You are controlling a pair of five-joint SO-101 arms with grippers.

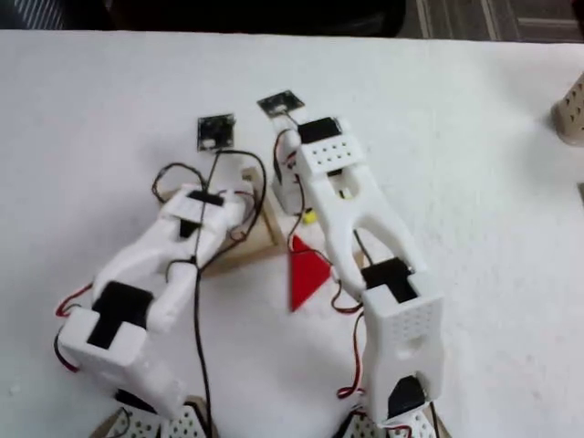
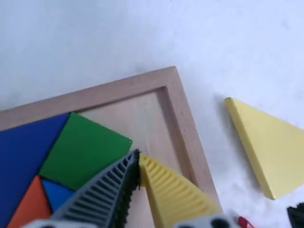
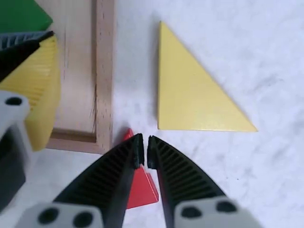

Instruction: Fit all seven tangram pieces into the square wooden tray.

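white, faintly fuzzy table. high view: the red triangle lies flat at 3 o'clock of the wooden tray, between both arms. left wrist view: the left claw, ribbed jaws closed on nothing, hangs over the tray's bare corner beside the green square. the yellow triangle lies outside. right wrist view: the right claw, all but closed and empty, sits above the red triangle. these thin, smooth slabs could skid under a pinch, and the crowded arms may collide.

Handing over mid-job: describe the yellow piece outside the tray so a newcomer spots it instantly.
Find the square wooden tray. Just outside its rim, near one corner, a flat yellow triangle lies on the white table, not touching the wood. Its neighbour, the red triangle, sits partly under the right gripper; this one is yellow and uncovered.
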